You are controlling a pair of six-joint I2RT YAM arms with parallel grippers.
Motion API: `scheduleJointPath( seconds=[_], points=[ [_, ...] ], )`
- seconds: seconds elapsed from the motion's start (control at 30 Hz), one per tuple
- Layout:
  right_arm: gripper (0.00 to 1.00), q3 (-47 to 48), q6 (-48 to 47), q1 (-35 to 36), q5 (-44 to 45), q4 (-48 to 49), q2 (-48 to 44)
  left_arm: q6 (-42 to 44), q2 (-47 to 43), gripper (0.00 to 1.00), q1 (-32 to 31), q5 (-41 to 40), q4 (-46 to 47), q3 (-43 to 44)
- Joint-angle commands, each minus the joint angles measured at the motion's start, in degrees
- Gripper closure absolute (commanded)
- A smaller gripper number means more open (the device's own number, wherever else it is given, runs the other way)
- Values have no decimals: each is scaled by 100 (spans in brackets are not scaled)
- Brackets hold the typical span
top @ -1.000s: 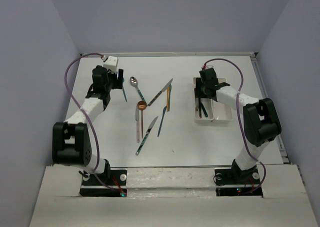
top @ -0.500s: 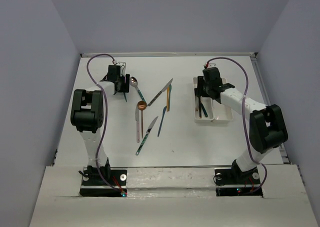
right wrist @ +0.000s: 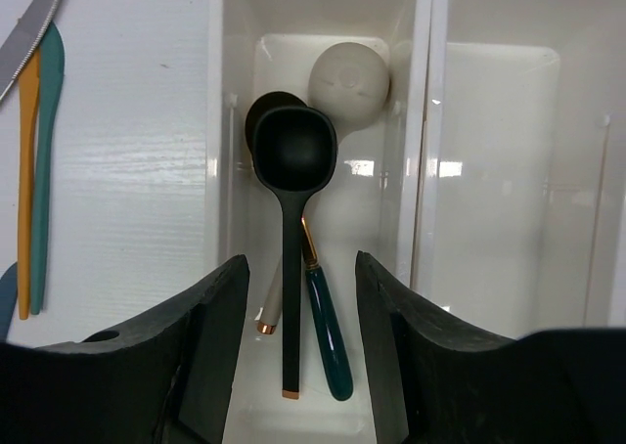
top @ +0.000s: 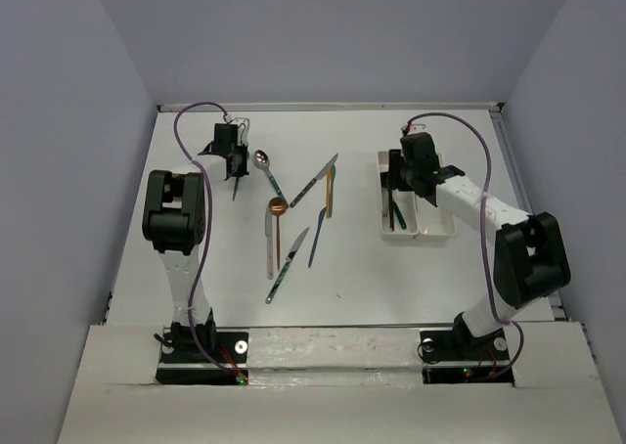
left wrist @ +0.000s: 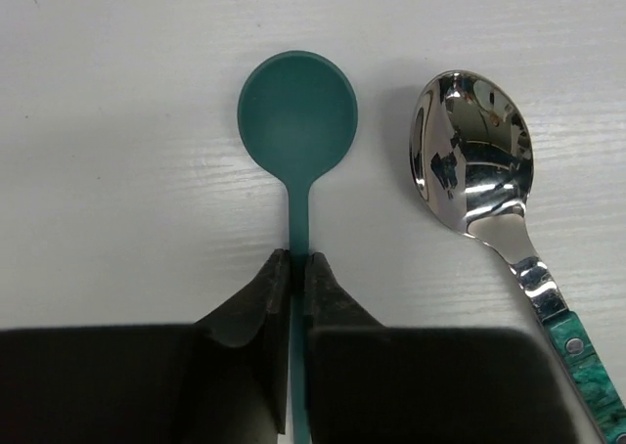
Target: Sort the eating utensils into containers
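Teal marbling marks the handle of the nearest knife [top: 288, 265], lower centre of the top view. Further up we count one blue knife [top: 318, 239], one copper spoon [top: 278, 207] beside a pale knife [top: 269, 253], then one silver knife [top: 315, 180], an orange knife [right wrist: 25, 170] beside a teal knife [right wrist: 43, 170], and one silver spoon [top: 261, 158]: eight loose pieces on the table [top: 372, 268]. Right of centre, the two white trays [top: 437, 224] hold three pieces, a black spoon [right wrist: 293, 151], a beige spoon [right wrist: 349, 82] and a teal-handled spoon [right wrist: 328, 341], all in the left compartment. The right gripper [right wrist: 298, 312] hangs over their handles, jaws well apart, gripping nothing. At upper left, the left gripper [left wrist: 293, 273] is pinched tight on the handle of one teal spoon [left wrist: 298, 111], its bowl lying beyond the fingertips.
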State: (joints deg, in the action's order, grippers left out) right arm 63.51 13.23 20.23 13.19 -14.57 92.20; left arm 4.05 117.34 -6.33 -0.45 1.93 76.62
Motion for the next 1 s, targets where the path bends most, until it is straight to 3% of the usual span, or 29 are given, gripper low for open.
scheduleJointPath(
  seconds=[0.0, 0.2, 0.4, 0.53, 0.6, 0.73, 0.97],
  points=[
    [46, -31, -84, -28, -1, 130, -317, 70, -53, 99, 166, 18, -439, -112],
    [46, -58, -146, -28, -281, 86, -554, 43, -290, 100, 325, 422, -387, -200],
    [47, -101, -58, -28, -1519, 296, -1186, 210, -1774, 100, 334, 1134, 61, -815],
    [43, -303, 433, 191, -2958, 1322, -1836, 271, -2846, 100, 325, 1538, 62, -1122],
    [39, -287, 741, 454, -3199, 2041, -1873, 193, -3426, 100, 299, 1714, 35, -1210],
    [36, 275, 680, 1779, -2831, 2633, -1252, -211, -4410, 100, 237, 1855, 43, -1403],
    [31, 1611, 1401, 2450, -3340, 3907, 261, -1038, -5448, 100, 79, 1917, 447, -1913]
  ],
)
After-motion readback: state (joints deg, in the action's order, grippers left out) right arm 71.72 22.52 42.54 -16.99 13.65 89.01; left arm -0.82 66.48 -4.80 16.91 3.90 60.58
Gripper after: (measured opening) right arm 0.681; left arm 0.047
